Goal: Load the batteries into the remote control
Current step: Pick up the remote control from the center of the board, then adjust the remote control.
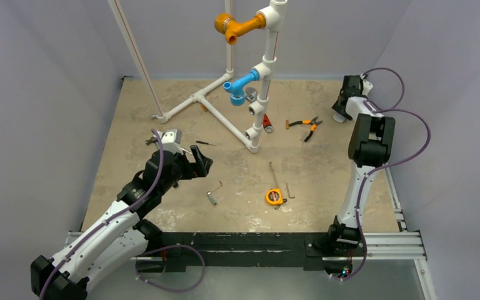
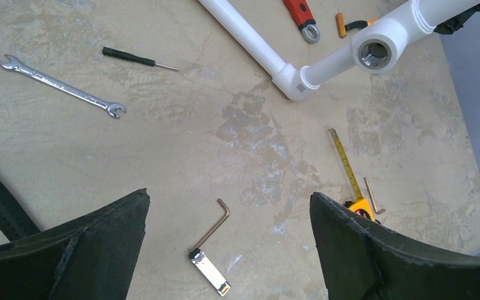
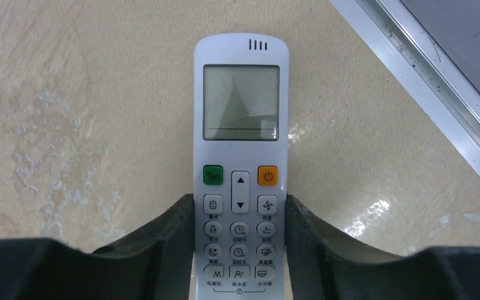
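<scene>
We've got the right gripper (image 3: 240, 209) pinching the remote control (image 3: 240, 100) by its long sides at the lower button rows. It lies display up on the tabletop (image 3: 69, 94), near the far right corner by the right edge. Left gripper (image 2: 229, 195) is spread wide above the tabletop's left side.

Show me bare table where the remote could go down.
Widest bare patch: right of centre, bordered by the pliers behind, the tape measure on the left and the right arm. Another: the near strip between the hex key and the rail. Crowded: around the foot of the pipe stand.
</scene>
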`<action>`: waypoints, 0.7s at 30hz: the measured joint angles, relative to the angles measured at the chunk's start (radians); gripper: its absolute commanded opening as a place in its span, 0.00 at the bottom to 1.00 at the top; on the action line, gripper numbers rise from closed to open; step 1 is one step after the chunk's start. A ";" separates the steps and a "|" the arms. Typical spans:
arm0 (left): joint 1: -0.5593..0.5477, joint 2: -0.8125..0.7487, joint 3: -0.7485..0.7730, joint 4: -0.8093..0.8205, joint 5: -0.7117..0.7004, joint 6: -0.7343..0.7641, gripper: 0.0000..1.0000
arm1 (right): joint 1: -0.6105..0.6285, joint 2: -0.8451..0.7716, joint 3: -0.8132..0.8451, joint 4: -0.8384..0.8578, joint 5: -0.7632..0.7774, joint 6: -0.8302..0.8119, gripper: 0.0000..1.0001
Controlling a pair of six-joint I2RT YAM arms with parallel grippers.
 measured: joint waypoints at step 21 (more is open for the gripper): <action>0.000 0.066 0.023 -0.002 -0.029 -0.046 0.95 | 0.243 -1.138 -0.990 0.196 -0.251 0.023 0.00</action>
